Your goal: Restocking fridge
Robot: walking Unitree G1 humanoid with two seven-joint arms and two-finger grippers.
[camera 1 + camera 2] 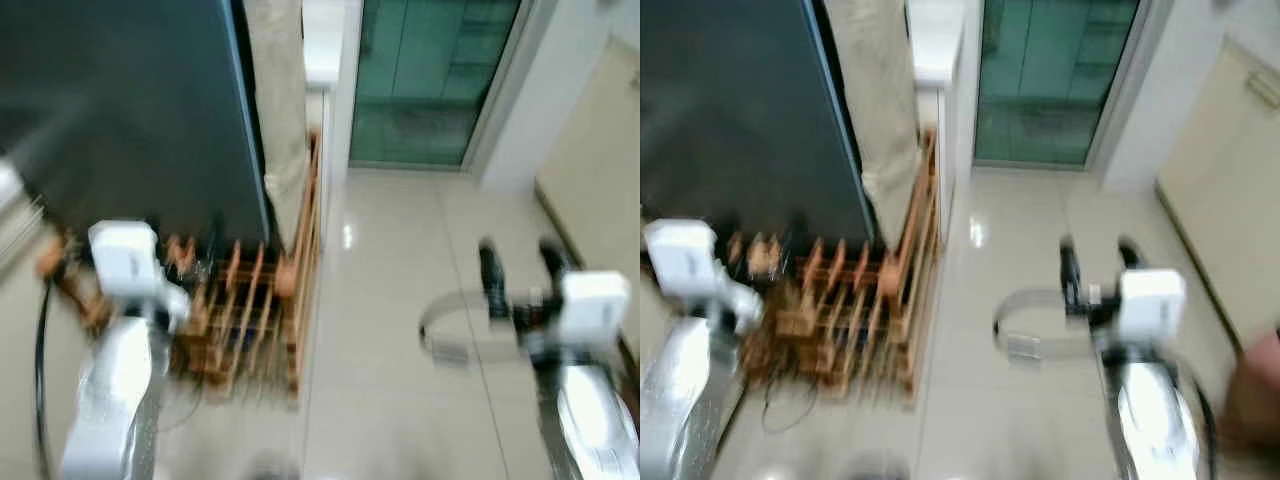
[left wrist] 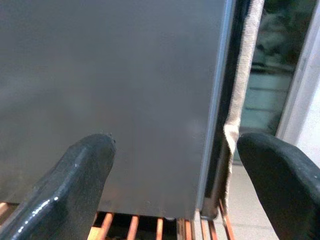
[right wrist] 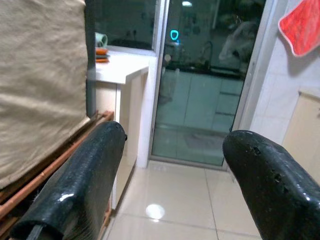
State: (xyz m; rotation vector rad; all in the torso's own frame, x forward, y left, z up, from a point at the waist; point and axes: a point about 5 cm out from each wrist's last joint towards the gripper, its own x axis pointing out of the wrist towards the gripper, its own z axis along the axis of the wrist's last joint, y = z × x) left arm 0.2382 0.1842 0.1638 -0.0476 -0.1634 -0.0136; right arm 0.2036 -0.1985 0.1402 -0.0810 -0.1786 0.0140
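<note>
Restocking not begun
Fridge [image 2: 115, 100] faced shut ahead of left gripper [image 2: 175, 185]; both grippers, including right gripper [image 3: 170, 175], held apart, nothing carried

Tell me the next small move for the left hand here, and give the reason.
Probably ease the left hand forward toward the right edge of the tall dark grey fridge door. Its fingers stand open and empty, the door looks shut, and the door's edge lies between them in the wrist view. The right hand hangs open over the glossy tiled floor.
</note>
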